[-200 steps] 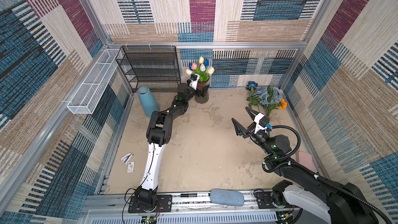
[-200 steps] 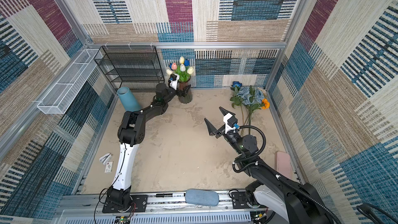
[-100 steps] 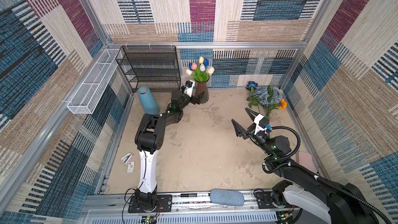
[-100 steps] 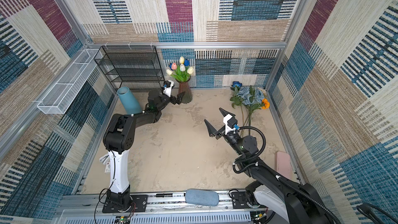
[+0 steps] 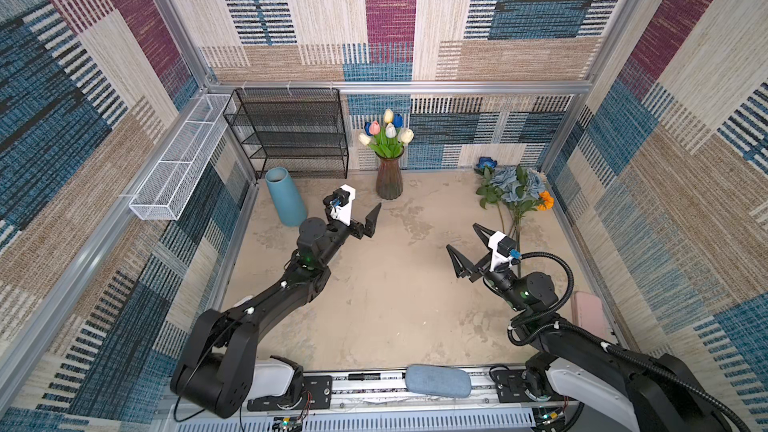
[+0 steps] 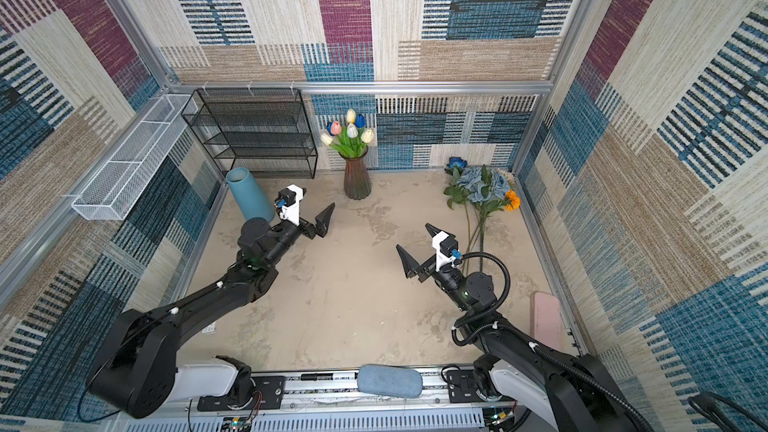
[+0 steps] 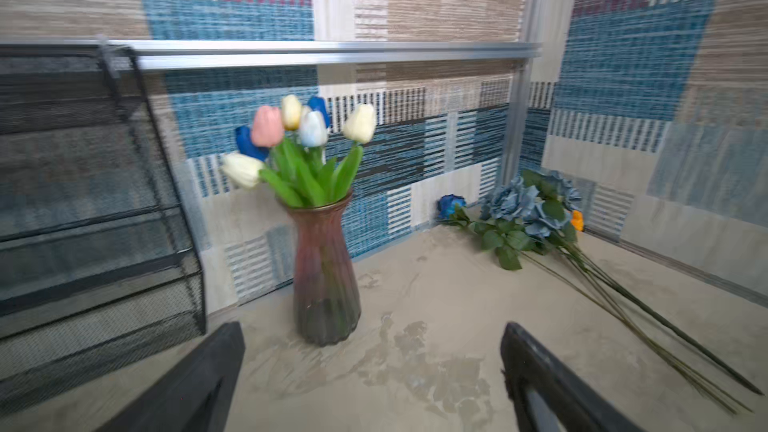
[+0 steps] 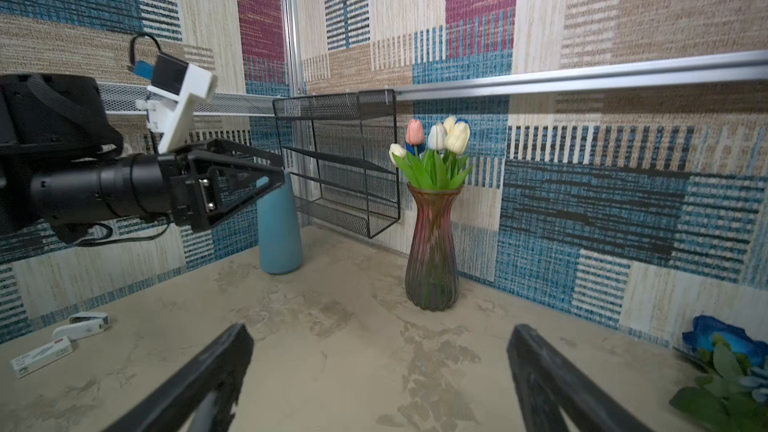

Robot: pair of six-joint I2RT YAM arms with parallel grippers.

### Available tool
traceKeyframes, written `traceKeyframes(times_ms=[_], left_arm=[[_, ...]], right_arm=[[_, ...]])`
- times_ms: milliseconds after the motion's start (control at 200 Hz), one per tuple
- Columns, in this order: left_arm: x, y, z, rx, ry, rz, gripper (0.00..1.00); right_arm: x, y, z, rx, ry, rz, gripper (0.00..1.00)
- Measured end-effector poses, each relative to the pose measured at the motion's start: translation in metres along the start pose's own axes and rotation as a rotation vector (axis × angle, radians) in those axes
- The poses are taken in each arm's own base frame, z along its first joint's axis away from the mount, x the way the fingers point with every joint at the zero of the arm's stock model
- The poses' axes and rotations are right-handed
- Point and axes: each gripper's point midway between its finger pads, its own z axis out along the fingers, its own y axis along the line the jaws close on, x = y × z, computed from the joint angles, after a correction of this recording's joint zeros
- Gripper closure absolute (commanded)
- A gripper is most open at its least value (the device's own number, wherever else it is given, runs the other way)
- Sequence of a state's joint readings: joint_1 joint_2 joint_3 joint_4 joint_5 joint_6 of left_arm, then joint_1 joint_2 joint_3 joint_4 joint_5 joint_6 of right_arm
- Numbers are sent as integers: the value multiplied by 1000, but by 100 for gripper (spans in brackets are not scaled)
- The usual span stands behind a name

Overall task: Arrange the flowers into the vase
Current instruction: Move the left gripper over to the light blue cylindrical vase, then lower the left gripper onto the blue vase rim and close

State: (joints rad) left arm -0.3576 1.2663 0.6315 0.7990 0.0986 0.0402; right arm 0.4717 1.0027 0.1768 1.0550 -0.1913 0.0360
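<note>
1. Right gripper: jaws spread wide with nothing between them, hovering over the bare table just beside the stem ends of the loose flowers
2. Left gripper: likewise wide apart and empty, in front of the ribbed vase, between it and the blue cylinder vase
3. The tulips already stand in the ribbed vase; the loose flowers lie flat along the right wall, blooms toward the back corner
4. Risk: the thin stems lie crossed and close, so one pinch may lift several or slip; a long stem swung at the narrow mouth could tip the ribbed vase
5. Room: the table's middle is open; wall and corner hem in the blooms, so the stem ends look the freer approach
</note>
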Motion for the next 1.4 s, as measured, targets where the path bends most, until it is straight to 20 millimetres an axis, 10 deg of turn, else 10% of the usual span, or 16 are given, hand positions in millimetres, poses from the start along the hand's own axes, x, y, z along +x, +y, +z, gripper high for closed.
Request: traceKeyframes(times_ms=[255,821,1402], left_arm=[[28,71,-58,-337,88,22,1],[87,183,-114,-779,264,32,1],[109,275,5,-567,187,22,1]], right_arm=[[37,3,1,-23,67,72,0],[36,3,0,-24,61,73,0],[35,7,3,-51,62,65,0]])
